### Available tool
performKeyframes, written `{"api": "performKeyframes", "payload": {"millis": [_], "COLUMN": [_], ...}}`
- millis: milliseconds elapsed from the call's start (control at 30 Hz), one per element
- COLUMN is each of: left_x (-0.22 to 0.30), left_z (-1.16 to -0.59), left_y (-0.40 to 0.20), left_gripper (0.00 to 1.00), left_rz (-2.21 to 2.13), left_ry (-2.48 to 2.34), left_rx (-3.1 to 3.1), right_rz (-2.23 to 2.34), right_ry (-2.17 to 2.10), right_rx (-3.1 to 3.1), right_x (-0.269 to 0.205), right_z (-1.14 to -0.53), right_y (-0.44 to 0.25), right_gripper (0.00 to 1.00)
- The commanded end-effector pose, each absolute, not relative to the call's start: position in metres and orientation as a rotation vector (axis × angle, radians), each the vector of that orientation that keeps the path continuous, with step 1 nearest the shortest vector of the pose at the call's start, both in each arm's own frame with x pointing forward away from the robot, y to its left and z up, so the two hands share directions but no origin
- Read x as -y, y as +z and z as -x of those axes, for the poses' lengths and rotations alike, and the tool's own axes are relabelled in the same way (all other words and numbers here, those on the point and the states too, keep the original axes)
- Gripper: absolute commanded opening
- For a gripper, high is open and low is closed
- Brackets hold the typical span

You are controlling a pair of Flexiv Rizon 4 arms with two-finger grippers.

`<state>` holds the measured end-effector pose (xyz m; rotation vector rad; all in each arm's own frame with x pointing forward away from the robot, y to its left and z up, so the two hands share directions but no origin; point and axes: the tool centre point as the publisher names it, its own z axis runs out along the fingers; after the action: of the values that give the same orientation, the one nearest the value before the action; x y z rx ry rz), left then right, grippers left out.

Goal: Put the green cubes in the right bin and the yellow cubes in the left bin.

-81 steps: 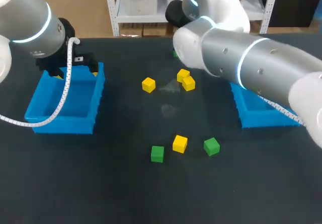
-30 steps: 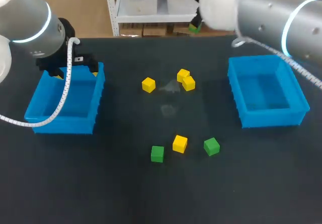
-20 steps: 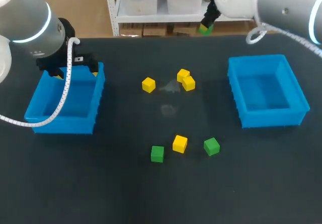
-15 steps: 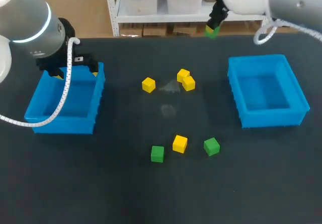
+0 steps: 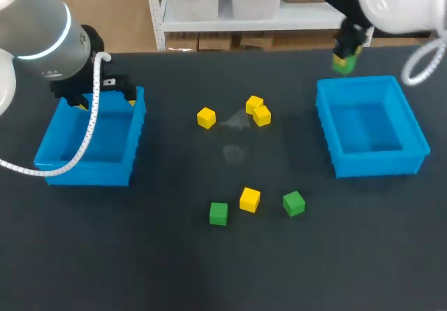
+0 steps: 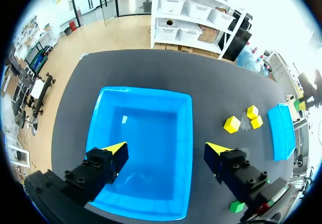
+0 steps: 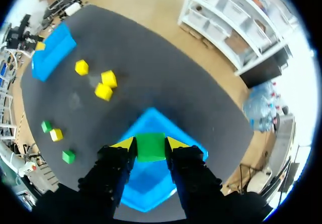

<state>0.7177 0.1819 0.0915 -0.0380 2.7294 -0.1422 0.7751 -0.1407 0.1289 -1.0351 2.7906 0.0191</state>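
My right pincer (image 7: 151,144) grips green cube (image 7: 150,149) over right bin (image 5: 323,119) far rim; release now risks bounce-out. Left pincer (image 6: 166,148) wide open, empty.

No legible text, labels, brand marks, numbers or signs in any of the views.
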Motion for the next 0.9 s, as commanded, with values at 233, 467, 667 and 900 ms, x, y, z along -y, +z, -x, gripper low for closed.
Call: {"api": "performKeyframes", "payload": {"millis": [233,467,667,900], "left_x": [-0.181,-0.181,-0.181,-0.181], "left_z": [-0.717,-0.717,-0.717,-0.717], "left_y": [0.092,0.092,0.092,0.092], "left_gripper": [1.00,1.00,1.00,1.00], "left_rz": [0.041,0.041,0.041,0.041], "left_ry": [-0.138,-0.138,-0.138,-0.138], "left_rx": [-2.729,-2.729,-2.729,-2.729], "right_rz": [0.917,0.957,1.061,1.343], "right_ry": [-0.043,-0.001,0.022,0.071], "right_rx": [-2.589,-2.575,-2.515,-2.365], "right_x": [0.219,0.224,0.212,0.156], "right_z": [-0.707,-0.713,-0.716,-0.722], "right_y": [0.086,0.082,0.096,0.125], "right_gripper": [0.00,1.00,1.00,1.00]}}
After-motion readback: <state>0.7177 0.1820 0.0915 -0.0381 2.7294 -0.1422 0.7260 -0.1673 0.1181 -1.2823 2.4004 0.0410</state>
